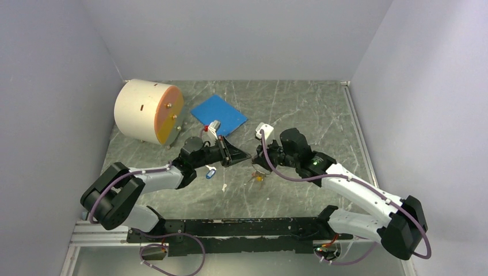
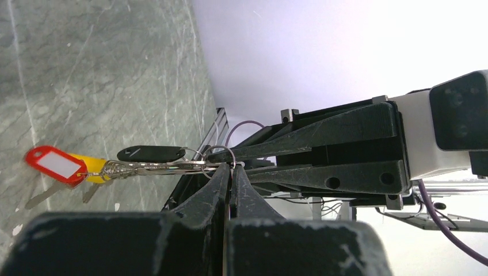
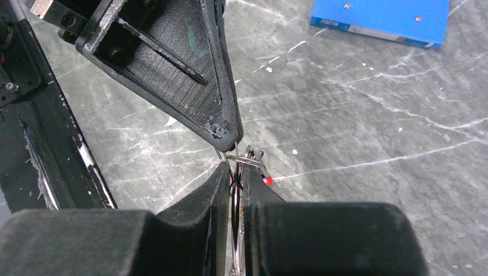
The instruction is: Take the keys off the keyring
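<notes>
Left fingers (image 2: 221, 179) clamped on keyring (image 2: 220, 147), right fingers (image 3: 221, 179) too

Grey marble table (image 1: 322, 115), pale walls (image 1: 241, 40)

The keyring (image 2: 221, 148) between left pincer (image 2: 231, 171) and right pincer (image 3: 235, 172); pad (image 1: 218, 112) behind; drum (image 1: 144, 109) left of pad.

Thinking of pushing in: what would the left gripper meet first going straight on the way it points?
The right gripper, tip to tip with the left gripper; both pinch the keyring, so hardly any gap shows.
</notes>
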